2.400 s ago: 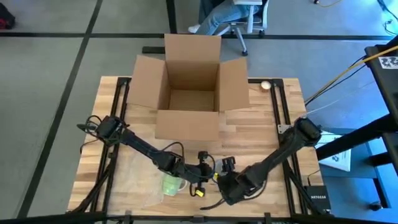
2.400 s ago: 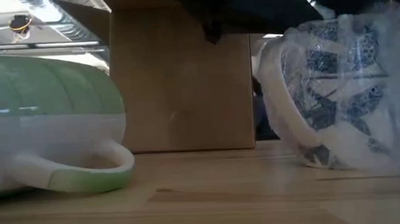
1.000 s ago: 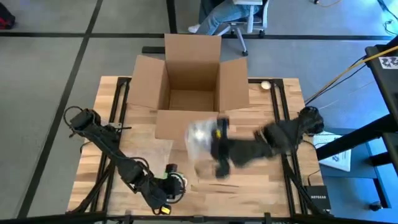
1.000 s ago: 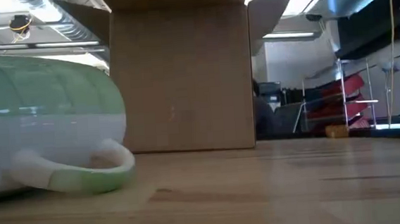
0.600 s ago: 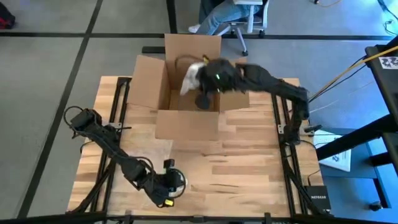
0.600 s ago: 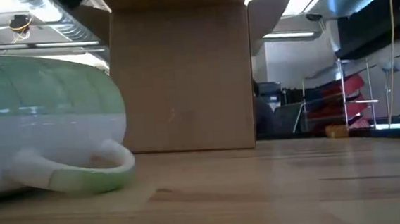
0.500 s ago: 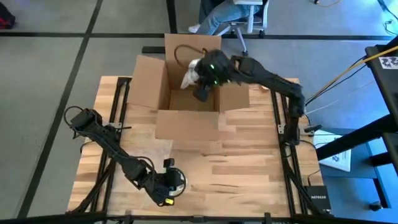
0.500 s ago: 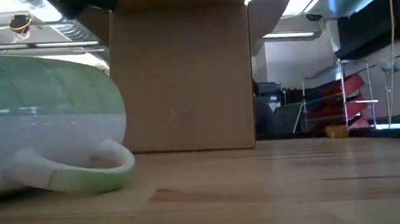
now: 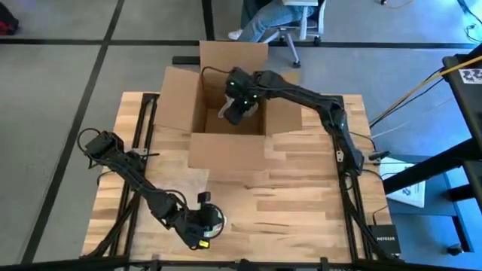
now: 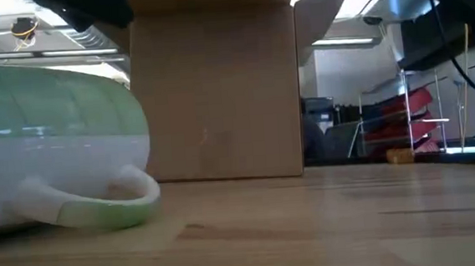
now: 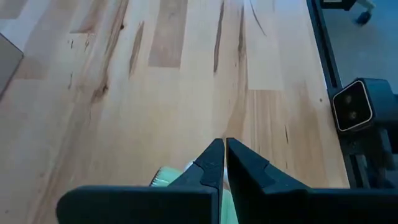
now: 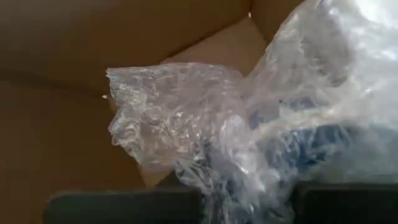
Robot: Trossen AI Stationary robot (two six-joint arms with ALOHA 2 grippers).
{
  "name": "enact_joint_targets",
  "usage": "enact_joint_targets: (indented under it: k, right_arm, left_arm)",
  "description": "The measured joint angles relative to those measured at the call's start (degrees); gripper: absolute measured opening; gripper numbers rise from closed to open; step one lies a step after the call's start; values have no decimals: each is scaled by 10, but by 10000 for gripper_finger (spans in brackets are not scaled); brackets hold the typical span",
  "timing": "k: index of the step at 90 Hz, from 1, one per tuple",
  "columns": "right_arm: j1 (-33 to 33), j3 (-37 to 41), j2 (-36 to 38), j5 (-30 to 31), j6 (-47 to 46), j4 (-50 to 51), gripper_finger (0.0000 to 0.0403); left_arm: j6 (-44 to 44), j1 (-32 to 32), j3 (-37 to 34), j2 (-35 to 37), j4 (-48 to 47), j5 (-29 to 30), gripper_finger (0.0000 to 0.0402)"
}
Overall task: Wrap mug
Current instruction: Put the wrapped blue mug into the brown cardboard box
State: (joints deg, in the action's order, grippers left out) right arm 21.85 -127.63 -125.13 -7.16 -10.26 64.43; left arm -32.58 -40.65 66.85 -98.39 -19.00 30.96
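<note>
The green mug (image 10: 54, 146) lies on its side near the table's front left, its pale handle (image 10: 100, 205) on the wood. In the high view my left gripper (image 9: 205, 226) covers nearly all of it. That gripper is shut, and a sliver of green (image 11: 165, 178) shows below its fingertips (image 11: 214, 152). My right gripper (image 9: 239, 105) reaches down into the open cardboard box (image 9: 226, 147), shut on a clear bubble-wrap bundle (image 12: 205, 124) with something blue-patterned inside. My left gripper's shut fingers stand right over the mug; I cannot tell whether they touch it. My right gripper holds the bubble-wrap bundle (image 9: 227, 111), slanting down into the box from its right. The crinkled wrap (image 12: 249, 180) billows over the fingers and hides the place of contact.
The box stands at the table's far middle with its flaps spread. A clear sheet (image 9: 181, 188) lies flat on the wood by the left arm. A small round thing (image 9: 322, 103) sits at the far right corner. Bare wood lies at the middle and right. A seated person's legs (image 9: 263, 22) show beyond the far edge.
My right gripper has carried the wrapped bundle from above the table's middle toward the far edge, over the box's front wall and down into the box, moving leftward inside it. The mug has stayed on its side.
</note>
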Motion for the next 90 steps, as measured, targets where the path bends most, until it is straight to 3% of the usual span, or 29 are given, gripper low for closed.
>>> enact_joint_targets:
  k: [42,68,90]
  right_arm:
    - [-1,32,-26,12,-30,-18,62]
    - [-1,61,-25,41,-28,-46,160]
    - [-1,-4,5,26,-3,10,217]
  left_arm:
    - [-1,-3,0,0,2,0,0]
    - [-4,-3,0,0,4,0,0]
    - [-4,-3,0,0,4,0,0]
